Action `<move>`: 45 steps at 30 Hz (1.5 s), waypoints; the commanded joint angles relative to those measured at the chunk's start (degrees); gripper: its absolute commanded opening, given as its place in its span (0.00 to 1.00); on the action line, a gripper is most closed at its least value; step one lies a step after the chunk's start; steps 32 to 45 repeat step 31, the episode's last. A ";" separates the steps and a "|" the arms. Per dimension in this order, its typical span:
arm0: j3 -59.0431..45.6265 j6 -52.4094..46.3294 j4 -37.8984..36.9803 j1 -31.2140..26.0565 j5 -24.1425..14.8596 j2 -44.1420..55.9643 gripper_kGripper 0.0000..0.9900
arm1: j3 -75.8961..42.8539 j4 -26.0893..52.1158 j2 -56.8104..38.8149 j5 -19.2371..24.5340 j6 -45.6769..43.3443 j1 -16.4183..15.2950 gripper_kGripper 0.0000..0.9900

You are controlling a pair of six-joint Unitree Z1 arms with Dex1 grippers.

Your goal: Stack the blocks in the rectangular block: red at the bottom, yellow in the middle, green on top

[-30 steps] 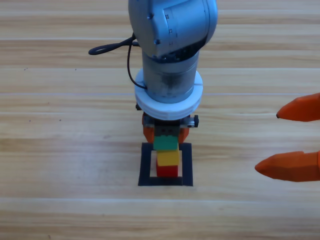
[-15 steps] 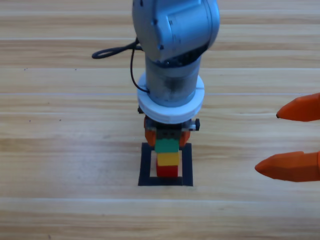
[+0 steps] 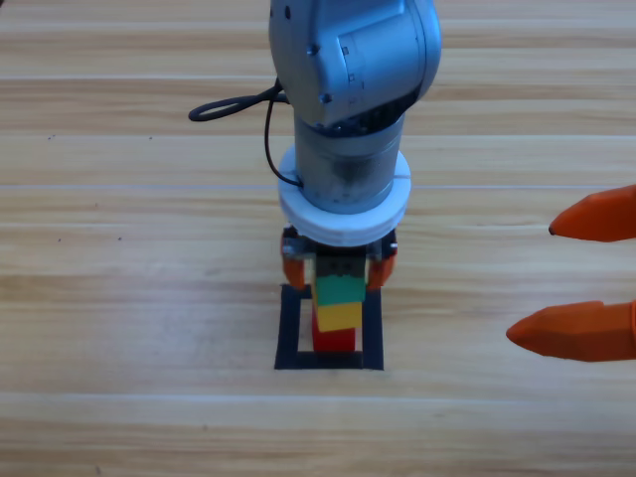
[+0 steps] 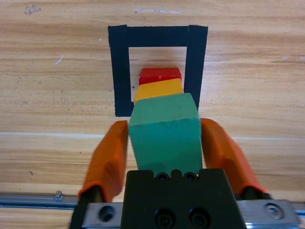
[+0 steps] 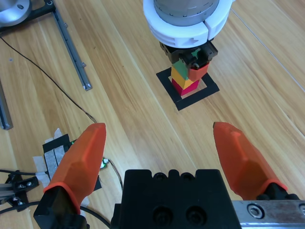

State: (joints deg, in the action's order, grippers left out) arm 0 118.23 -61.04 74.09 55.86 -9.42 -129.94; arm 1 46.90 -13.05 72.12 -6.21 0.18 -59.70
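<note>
The red cube (image 3: 335, 341) stands inside the black tape square (image 3: 288, 328), which is the rectangular block. The yellow cube (image 3: 338, 316) rests on the red one, and the green cube (image 3: 338, 288) sits on top, all a little offset. My left gripper (image 3: 338, 270) hangs over the stack, open, with its jaws spread on either side of the green cube (image 4: 164, 138). The left wrist view shows the yellow cube (image 4: 157, 90) and red cube (image 4: 159, 75) below it, inside the tape square (image 4: 121, 71). My right gripper (image 3: 532, 283) waits open at the right edge, holding nothing.
A black cable (image 3: 229, 104) hangs in a loop from the left arm. In the right wrist view a metal rail (image 5: 71, 47) and taped wires (image 5: 55, 148) lie on the table, well away from the stack (image 5: 187, 76).
The left gripper's jaws have spread apart off the green cube, and the left arm has shifted slightly right. The green and yellow cubes have shifted right too, and the right gripper has stayed put.
</note>
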 commanded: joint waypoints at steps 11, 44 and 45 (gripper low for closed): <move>-0.63 0.31 0.53 0.13 -4.29 11.64 1.00 | -0.41 -1.10 1.71 1.02 -0.62 -1.73 1.00; -74.28 22.72 -52.12 7.16 -10.89 62.61 1.00 | 0.20 -1.63 4.34 2.34 -0.88 -1.73 1.00; -74.28 22.72 -52.12 7.16 -10.89 62.61 1.00 | 0.20 -1.63 4.34 2.34 -0.88 -1.73 1.00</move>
